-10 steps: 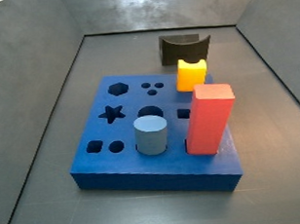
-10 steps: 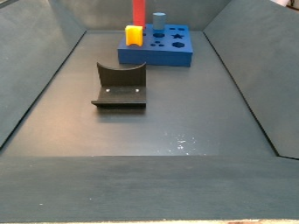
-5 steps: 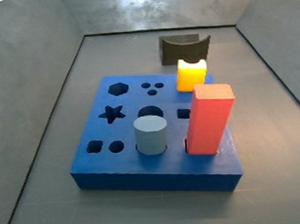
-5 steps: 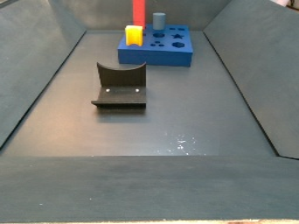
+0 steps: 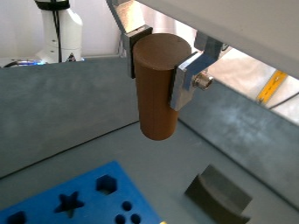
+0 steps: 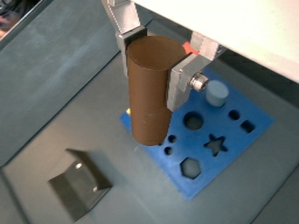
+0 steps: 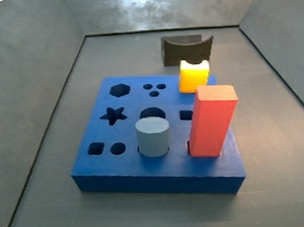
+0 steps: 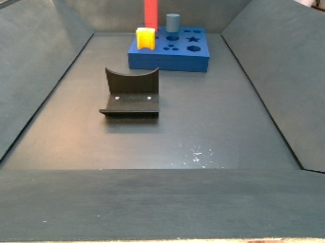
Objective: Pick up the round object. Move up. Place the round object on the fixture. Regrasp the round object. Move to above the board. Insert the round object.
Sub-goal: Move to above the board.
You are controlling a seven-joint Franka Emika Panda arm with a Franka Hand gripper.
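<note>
Above floor, claw (image 5: 165,59) grips round object (image 5: 159,86).

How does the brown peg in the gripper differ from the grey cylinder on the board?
The brown peg is slim and long; the grey cylinder is short and fat. The peg hangs clamped in the gripper above the floor; the cylinder stands on the board. Both are upright and round.

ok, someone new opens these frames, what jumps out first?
In both wrist views, the reddish-brown cylinder peg fills the frame, clamped upright in the hand high above the floor. In a side view, the blue board stands out with a tall red block, a yellow-orange block and a grey cylinder standing in it. The dark fixture sits bare on the floor, apart from the board.
</note>
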